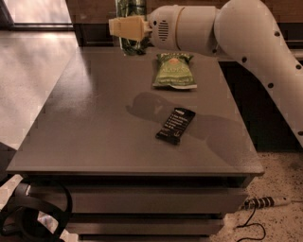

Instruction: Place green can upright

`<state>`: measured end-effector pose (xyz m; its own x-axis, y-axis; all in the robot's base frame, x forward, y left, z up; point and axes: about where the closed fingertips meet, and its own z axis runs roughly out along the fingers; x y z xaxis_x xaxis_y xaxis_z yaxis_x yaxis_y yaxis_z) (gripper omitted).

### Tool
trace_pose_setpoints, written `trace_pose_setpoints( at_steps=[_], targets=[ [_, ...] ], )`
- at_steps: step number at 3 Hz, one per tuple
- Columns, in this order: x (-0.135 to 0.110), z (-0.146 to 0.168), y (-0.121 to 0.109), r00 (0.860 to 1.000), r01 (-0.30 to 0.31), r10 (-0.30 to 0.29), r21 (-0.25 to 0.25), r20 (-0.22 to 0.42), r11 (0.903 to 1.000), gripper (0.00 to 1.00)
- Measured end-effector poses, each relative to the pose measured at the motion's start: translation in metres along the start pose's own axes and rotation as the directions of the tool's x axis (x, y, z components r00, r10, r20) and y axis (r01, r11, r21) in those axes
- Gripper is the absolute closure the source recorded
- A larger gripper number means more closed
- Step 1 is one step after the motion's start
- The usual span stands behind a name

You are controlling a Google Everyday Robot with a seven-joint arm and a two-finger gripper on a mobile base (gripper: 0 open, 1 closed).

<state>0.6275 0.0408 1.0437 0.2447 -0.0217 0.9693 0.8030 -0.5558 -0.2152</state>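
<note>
The green can (129, 9) is dark green with pale markings and stands roughly upright in my gripper (128, 29) at the table's far edge, left of centre. The gripper's cream fingers (126, 27) are shut on the can's middle. The can's lower end (131, 47) is well above the table top (94, 123). Its top is cut off by the frame's upper edge. My white arm (227, 33) reaches in from the right.
A flat green crinkled snack bag (173, 70) lies right of the can. A black snack bar (175, 125) lies near the table's centre right. Cables (33, 212) and a power strip (265, 203) lie on the floor below the front edge.
</note>
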Motion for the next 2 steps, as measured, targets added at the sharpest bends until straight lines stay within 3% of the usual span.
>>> trace_pose_setpoints(
  at_steps=[1, 2],
  targets=[
    [-0.0256, 0.0019, 0.0074, 0.99, 0.138, -0.136, -0.05, 0.049, 0.9891, 1.0],
    [-0.0256, 0.002, 0.0073, 0.99, 0.138, -0.136, -0.05, 0.049, 0.9891, 1.0]
  ],
)
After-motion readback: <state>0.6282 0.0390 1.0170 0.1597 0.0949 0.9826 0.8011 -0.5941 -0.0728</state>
